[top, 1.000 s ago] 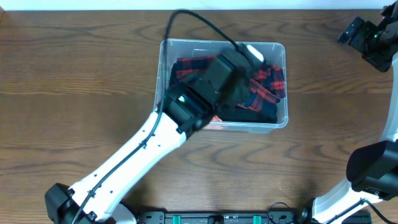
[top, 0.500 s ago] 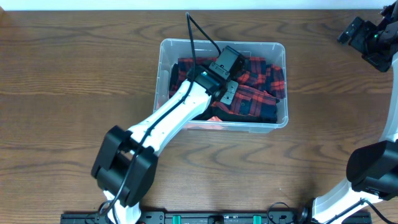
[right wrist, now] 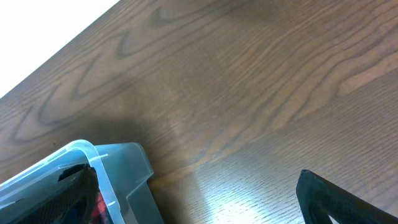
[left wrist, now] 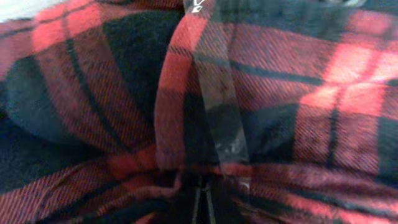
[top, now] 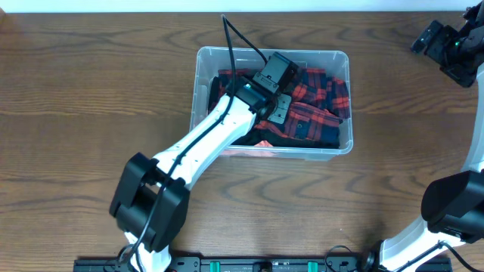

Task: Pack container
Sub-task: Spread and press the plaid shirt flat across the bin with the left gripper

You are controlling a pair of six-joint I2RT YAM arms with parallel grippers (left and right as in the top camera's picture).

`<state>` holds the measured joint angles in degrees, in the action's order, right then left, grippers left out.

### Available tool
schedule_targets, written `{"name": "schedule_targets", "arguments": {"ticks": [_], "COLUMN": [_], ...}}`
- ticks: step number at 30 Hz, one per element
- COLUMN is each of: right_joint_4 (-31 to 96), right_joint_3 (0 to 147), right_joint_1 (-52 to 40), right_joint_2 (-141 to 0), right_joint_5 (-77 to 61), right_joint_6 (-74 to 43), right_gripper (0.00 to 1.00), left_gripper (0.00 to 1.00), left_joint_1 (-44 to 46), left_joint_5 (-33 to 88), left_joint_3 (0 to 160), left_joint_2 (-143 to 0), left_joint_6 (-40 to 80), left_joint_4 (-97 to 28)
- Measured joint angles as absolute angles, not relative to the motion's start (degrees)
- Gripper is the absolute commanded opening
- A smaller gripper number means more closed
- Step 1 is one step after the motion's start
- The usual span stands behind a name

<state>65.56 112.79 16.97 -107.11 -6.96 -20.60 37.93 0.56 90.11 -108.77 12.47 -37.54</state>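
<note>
The container (top: 198, 83) is a clear plastic tub in the middle of the table, filled with a crumpled red-and-black plaid cloth (top: 321, 102). My left gripper (top: 281, 113) is down inside the tub with its tips pushed into the cloth. In the left wrist view the plaid cloth (left wrist: 280, 81) fills the frame and my left gripper (left wrist: 202, 202) shows its fingers pressed together, half buried in folds. My right gripper (top: 446, 45) hangs over the far right corner, open and empty. The right wrist view shows its gripper (right wrist: 205, 208) spread wide and a corner of the container (right wrist: 118, 180).
The wooden table (top: 91, 113) surrounds the tub. The left arm's black cable (top: 240, 38) arcs over the tub's far rim. The right arm's base (top: 454, 204) stands at the near right edge.
My left arm has dropped from high over the tub down into it, pressing its gripper onto the cloth. The tub has shifted slightly right. The right arm has not moved.
</note>
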Motion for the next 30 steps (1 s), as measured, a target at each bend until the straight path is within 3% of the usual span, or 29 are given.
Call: {"name": "schedule_targets", "arguments": {"ticks": [1,3,6,9,17,23,30], "right_joint_4": [65.56,65.56,65.56,65.58,65.56,65.56,65.56], "right_joint_3": [112.79,112.79,112.79,112.79,112.79,112.79,112.79], "right_joint_1": [16.97,16.97,16.97,16.97,16.97,16.97,16.97], "right_joint_2": [-107.11,-107.11,-107.11,-107.11,-107.11,-107.11,-107.13], "right_joint_5": [-6.96,-6.98,-6.98,-6.98,-7.01,-7.03,-7.05], "right_joint_6": [-20.6,-20.6,-20.6,-20.6,-20.58,-20.6,-20.6], "right_gripper": [0.99,0.99,0.99,0.99,0.99,0.99,0.99], "left_gripper": [0.15,0.42,0.76,0.98,0.98,0.98,0.98], "left_joint_1": [37.93,37.93,37.93,37.87,37.69,37.43,31.16], "left_joint_5": [0.95,1.63,1.74,1.19,-0.23,-2.0,-4.32], "left_joint_3": [89.82,89.38,89.3,89.3,89.32,89.25,89.21], "left_joint_2": [-107.63,-104.97,-99.2,-93.21,-82.61,-80.55,-76.18], "left_joint_6": [12.36,11.77,11.6,11.33,11.73,10.48,10.5], "left_joint_4": [-37.6,-37.91,-38.44,-39.79,-45.1,-57.89,-60.25]}}
